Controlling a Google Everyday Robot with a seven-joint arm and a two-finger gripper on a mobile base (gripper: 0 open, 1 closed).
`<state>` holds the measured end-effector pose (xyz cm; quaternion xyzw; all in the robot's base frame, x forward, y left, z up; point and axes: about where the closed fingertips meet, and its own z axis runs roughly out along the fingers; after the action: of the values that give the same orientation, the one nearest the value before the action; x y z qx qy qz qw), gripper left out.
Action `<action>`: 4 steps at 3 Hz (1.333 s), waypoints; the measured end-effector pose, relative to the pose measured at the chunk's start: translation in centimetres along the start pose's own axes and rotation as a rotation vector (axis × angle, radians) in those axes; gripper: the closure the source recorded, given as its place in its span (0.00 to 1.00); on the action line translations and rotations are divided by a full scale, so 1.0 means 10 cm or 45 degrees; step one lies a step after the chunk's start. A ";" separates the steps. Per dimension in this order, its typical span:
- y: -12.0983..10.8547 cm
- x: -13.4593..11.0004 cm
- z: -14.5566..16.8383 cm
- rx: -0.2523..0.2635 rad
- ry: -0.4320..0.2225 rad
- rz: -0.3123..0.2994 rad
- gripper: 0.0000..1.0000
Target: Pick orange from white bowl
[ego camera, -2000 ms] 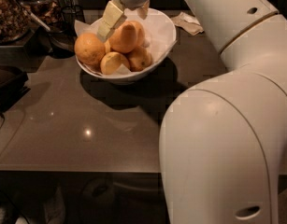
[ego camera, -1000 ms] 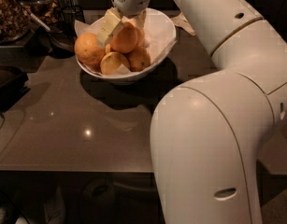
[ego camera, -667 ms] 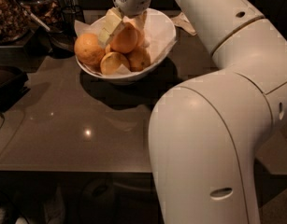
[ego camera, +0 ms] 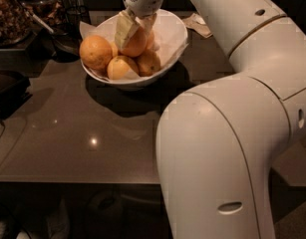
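Our tool is reaching down into the bowl, its fingers closing around the orange from both sides. We are judging the grasp still closing and the lift not yet done. The orange is sitting directly under the tool, among the other oranges, above the surface.

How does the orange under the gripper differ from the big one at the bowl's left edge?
The orange under the gripper is peach-toned and partly covered; the left orange is golden and fully exposed. The first sits mid-bowl; the second leans against the white bowl's left rim. Both are round and similarly large.
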<state>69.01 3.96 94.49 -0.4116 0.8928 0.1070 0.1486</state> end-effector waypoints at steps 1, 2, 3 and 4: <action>0.02 0.04 0.01 0.002 0.002 0.012 0.82; 0.02 0.04 -0.01 0.003 0.002 0.012 1.00; 0.02 -0.01 0.00 0.002 -0.028 -0.008 1.00; 0.05 0.01 -0.15 -0.055 -0.155 -0.065 1.00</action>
<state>68.28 3.73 95.90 -0.4300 0.8689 0.1471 0.1964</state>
